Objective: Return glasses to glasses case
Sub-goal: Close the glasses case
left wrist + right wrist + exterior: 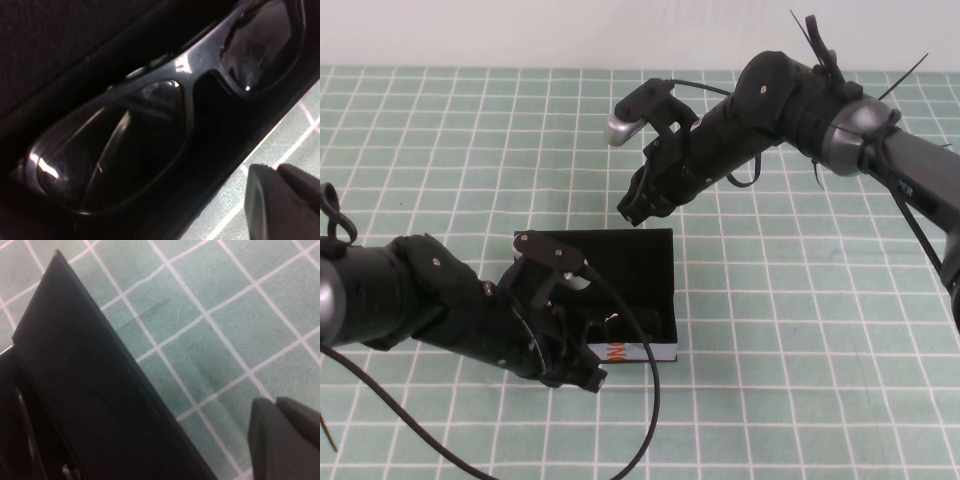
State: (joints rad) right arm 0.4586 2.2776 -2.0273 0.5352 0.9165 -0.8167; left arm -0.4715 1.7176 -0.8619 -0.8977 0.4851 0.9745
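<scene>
Already the glasses (150, 125) lie inside the glasses case (640, 262), their black frame resting on the dark lining with both lenses facing up and the bridge between them catching a small glint. The case sits open on the green checked worktop (800, 340), its white printed edge on the side nearest the robot.

Over that near edge of the case hangs the left tool (582, 372), with its arm stretched across the case's near-left corner; one dark fingertip (280, 200) shows just outside the case wall, above the worktop, and nothing is between the fingers. The fingers are drawn together.

Above the far edge of the case, clear of it, hovers the right tool (638, 208). Its wrist view looks down on the case's outer wall (95, 390) and the worktop beside it, with one fingertip (285, 435) visible and nothing in its grasp; its fingers are drawn together too.
</scene>
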